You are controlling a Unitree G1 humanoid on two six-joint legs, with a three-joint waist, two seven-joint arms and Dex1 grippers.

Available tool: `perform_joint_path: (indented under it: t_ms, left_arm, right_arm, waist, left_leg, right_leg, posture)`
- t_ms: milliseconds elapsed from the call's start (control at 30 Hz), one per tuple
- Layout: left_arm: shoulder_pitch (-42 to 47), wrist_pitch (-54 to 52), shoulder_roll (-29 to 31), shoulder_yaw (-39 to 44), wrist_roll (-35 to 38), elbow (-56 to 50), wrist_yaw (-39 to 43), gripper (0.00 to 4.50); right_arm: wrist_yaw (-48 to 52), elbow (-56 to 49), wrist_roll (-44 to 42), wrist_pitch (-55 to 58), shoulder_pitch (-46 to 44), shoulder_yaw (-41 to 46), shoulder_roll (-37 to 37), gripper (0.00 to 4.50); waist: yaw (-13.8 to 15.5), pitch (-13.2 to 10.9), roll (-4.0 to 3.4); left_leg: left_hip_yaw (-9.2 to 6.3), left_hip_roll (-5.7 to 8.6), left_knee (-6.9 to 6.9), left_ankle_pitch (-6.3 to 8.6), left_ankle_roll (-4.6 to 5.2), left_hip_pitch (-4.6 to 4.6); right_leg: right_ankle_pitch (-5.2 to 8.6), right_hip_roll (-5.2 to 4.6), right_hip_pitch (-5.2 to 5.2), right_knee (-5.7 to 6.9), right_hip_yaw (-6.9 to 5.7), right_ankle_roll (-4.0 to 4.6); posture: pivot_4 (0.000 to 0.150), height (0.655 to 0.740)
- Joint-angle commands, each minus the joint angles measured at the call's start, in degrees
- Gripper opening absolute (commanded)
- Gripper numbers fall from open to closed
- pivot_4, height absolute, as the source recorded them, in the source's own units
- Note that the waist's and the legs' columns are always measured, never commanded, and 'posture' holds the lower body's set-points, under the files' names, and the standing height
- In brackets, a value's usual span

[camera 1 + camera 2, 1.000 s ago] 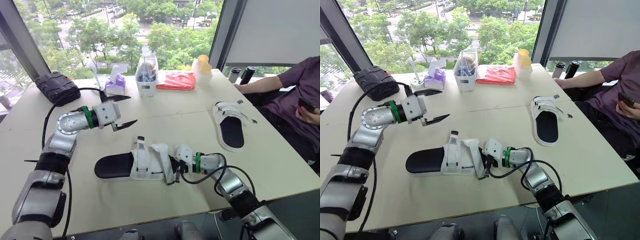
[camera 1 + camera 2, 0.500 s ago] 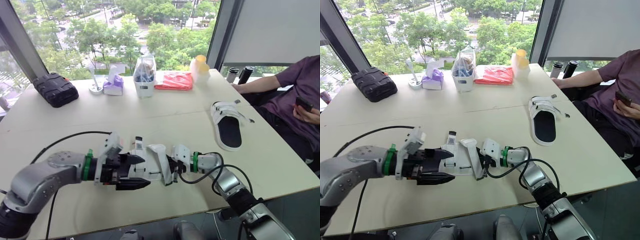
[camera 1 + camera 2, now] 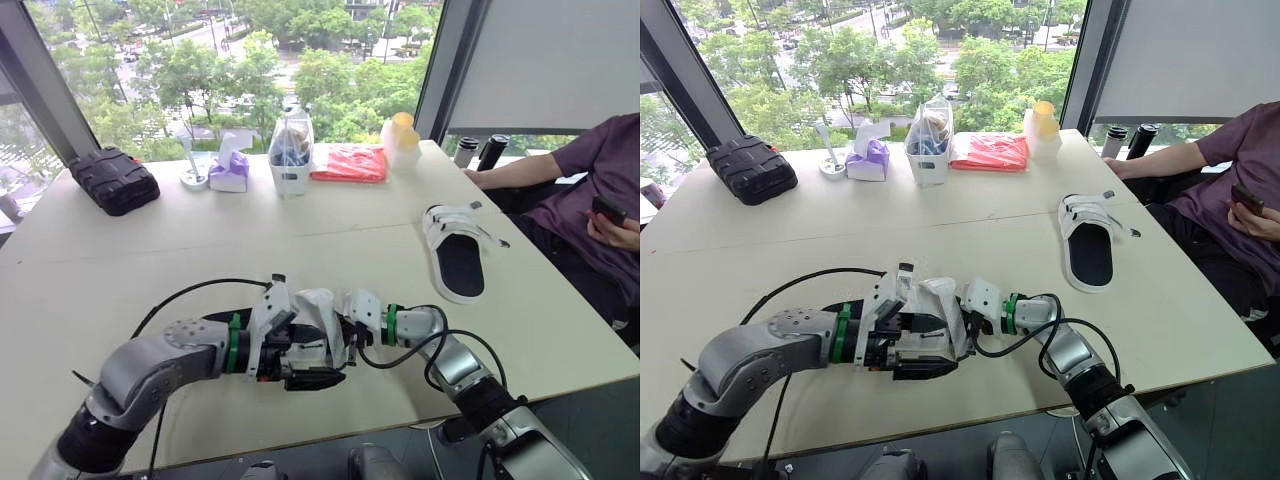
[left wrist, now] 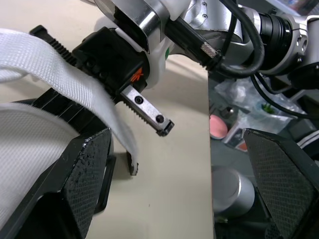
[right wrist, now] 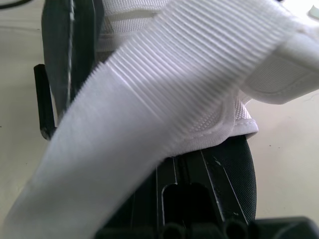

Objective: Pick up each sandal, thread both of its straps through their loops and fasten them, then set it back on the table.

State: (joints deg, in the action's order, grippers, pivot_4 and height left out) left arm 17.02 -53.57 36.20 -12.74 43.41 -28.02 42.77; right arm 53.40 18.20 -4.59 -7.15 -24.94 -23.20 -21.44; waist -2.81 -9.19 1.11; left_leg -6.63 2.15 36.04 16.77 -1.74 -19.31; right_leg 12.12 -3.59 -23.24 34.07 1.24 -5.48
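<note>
The near sandal [image 3: 292, 330], black-soled with white straps, lies on the table [image 3: 150, 250] close to the front edge. One white strap [image 3: 322, 305] stands up loose from it. My right gripper [image 3: 345, 330] is at the sandal's toe end, shut under that strap [image 5: 164, 94]. My left gripper [image 3: 312, 362] lies low over the sandal's near side, open, its pads [image 4: 84, 179] wide apart with the strap [image 4: 65, 74] and the right gripper's fingers [image 4: 117, 62] just ahead of them. The second sandal [image 3: 455, 250] lies right way up at the right.
Along the back stand a black case [image 3: 112, 180], a tissue box [image 3: 230, 170], a white bin [image 3: 291, 150], a red packet [image 3: 350, 162] and a yellow-topped bottle [image 3: 402, 138]. A person [image 3: 590, 170] sits at the table's right side holding a phone.
My left arm has swung down from the back left of the table to the near sandal and slid right along it. The right gripper has stayed under the strap.
</note>
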Motion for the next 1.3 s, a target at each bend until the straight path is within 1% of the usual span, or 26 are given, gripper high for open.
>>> perform_joint_path:
  t_ms: [33,233,267,333,500,567,700,767,800,867,967,1000,1133,1167,1300]
  left_arm:
    - [1.4,2.4,-2.0,-2.1,-3.4,2.2,0.2,4.37]
    - [1.5,4.8,-3.4,-3.9,-7.3,4.0,1.5,4.37]
    - [1.5,4.9,-3.6,-3.8,-7.8,4.1,1.3,4.14]
    - [1.4,5.4,-3.7,-3.5,-8.3,4.3,1.6,3.50]
    - [1.1,5.7,-4.2,-2.8,-8.7,4.6,1.3,0.94]
    - [1.0,5.7,-4.4,-2.6,-8.9,4.7,1.1,0.03]
    - [0.6,4.3,-5.2,-1.5,-7.5,4.3,0.8,0.03]
    - [0.7,1.7,-4.7,1.5,-3.9,3.4,1.3,0.03]
    - [0.8,0.1,-3.9,3.4,-1.6,2.9,2.2,0.03]
    - [1.3,-2.9,-0.1,7.1,3.7,2.3,6.9,0.03]
    - [2.9,-5.1,4.1,9.8,8.1,3.7,12.2,0.03]
    - [3.7,-4.9,5.1,10.3,8.5,4.7,13.7,0.03]
    - [8.0,-1.4,6.9,9.1,4.8,10.5,17.8,0.03]
    - [9.3,-0.7,6.5,8.9,4.0,12.3,18.2,0.03]
    - [13.7,1.3,4.0,7.4,1.2,18.2,19.4,0.03]
  right_arm:
    - [-1.7,7.1,6.9,4.5,3.5,-2.9,-1.9,0.00]
    - [-2.2,6.7,7.0,4.7,3.8,-2.9,-1.8,0.00]
    - [-2.3,6.6,6.9,4.7,3.9,-2.8,-1.9,0.00]
    - [-2.4,6.7,7.0,4.8,3.8,-2.8,-1.7,0.00]
    - [-2.7,6.9,7.0,4.8,3.9,-2.8,-1.4,0.00]
    - [-2.7,7.0,6.9,4.8,3.9,-2.8,-1.3,0.00]
    - [-2.7,7.2,6.9,4.8,3.8,-2.9,-1.2,0.00]
    - [-2.6,7.1,6.9,4.9,3.8,-2.8,-1.3,0.00]
    - [-2.6,7.1,6.9,4.9,3.8,-2.8,-1.3,0.00]
    - [-2.5,7.5,6.9,4.7,3.7,-2.7,-1.5,0.00]
    - [-2.5,8.0,7.0,4.5,3.6,-2.8,-1.4,0.00]
    - [-2.5,8.1,7.0,4.5,3.5,-2.9,-1.3,0.00]
    - [-2.5,8.3,7.2,4.7,3.0,-3.0,-0.8,0.00]
    - [-2.5,8.3,7.2,4.7,3.0,-2.9,-0.9,0.00]
    - [-2.5,8.2,7.3,4.7,3.1,-2.9,-1.0,0.00]
  waist:
    - [0.1,0.0,0.00]
    - [0.2,0.2,-0.08]
    - [0.2,0.2,-0.07]
    - [0.2,0.3,-0.05]
    - [0.2,0.3,-0.07]
    - [0.2,0.3,-0.05]
    - [0.1,0.3,-0.09]
    - [0.1,0.3,-0.08]
    - [0.1,0.3,-0.08]
    - [0.0,0.3,-0.08]
    - [0.0,0.3,-0.13]
    - [0.0,0.3,-0.12]
    - [-0.1,0.2,-0.23]
    - [-0.1,0.2,-0.23]
    - [-0.1,0.2,-0.20]
  left_leg:
    - [0.00,0.00,0.00,0.00,0.00,-0.01]
    - [0.01,0.00,0.00,0.06,-0.11,-0.02]
    - [0.01,0.00,0.01,0.07,-0.12,-0.03]
    - [0.01,0.00,0.01,0.08,-0.13,-0.03]
    - [0.00,-0.01,0.01,0.11,-0.18,-0.03]
    - [0.00,0.00,0.01,0.11,-0.18,-0.03]
    - [-0.01,-0.01,0.00,0.11,-0.19,-0.04]
    - [0.00,-0.02,0.00,0.11,-0.19,-0.04]
    - [0.00,-0.02,0.00,0.11,-0.19,-0.04]
    - [-0.01,-0.02,0.02,0.11,-0.19,-0.02]
    - [-0.03,-0.03,0.03,0.11,-0.19,0.01]
    - [-0.04,-0.03,0.04,0.11,-0.19,0.01]
    - [-0.10,-0.07,0.01,0.12,-0.21,-0.05]
    - [-0.13,-0.08,0.00,0.12,-0.21,-0.06]
    - [-0.18,-0.10,-0.04,0.12,-0.20,-0.06]
  right_leg:
    - [0.00,0.00,0.00,-0.03,0.00,0.00]
    - [0.01,0.00,0.00,-0.07,-0.02,0.02]
    - [0.01,0.00,0.00,-0.08,-0.02,0.02]
    - [0.02,0.00,0.00,-0.09,-0.02,0.02]
    - [0.02,0.00,-0.01,-0.14,-0.05,0.02]
    - [0.02,0.00,-0.04,-0.16,-0.07,0.03]
    - [0.02,0.01,-0.07,-0.17,-0.11,0.03]
    - [0.02,0.01,-0.09,-0.17,-0.11,0.03]
    - [0.02,0.01,-0.11,-0.17,-0.11,0.03]
    - [0.02,0.01,-0.18,-0.17,-0.15,0.03]
    - [0.02,0.02,-0.30,-0.17,-0.21,0.03]
    - [0.03,0.01,-0.32,-0.19,-0.21,0.03]
    - [0.03,0.06,-0.35,-0.72,-0.51,0.04]
    - [0.02,0.03,-0.17,-0.71,-0.51,0.04]
    - [0.02,0.03,-0.20,-0.70,-0.48,0.04]
  posture:
    - [0.150,0.7400]
    - [0.150,0.7400]
    - [0.150,0.7400]
    - [0.150,0.7400]
    - [0.150,0.7400]
    - [0.150,0.7400]
    - [0.150,0.7400]
    - [0.150,0.7400]
    - [0.150,0.7400]
    - [0.150,0.7400]
    - [0.150,0.7400]
    - [0.150,0.7400]
    - [0.150,0.7400]
    - [0.150,0.7400]
    - [0.150,0.7400]
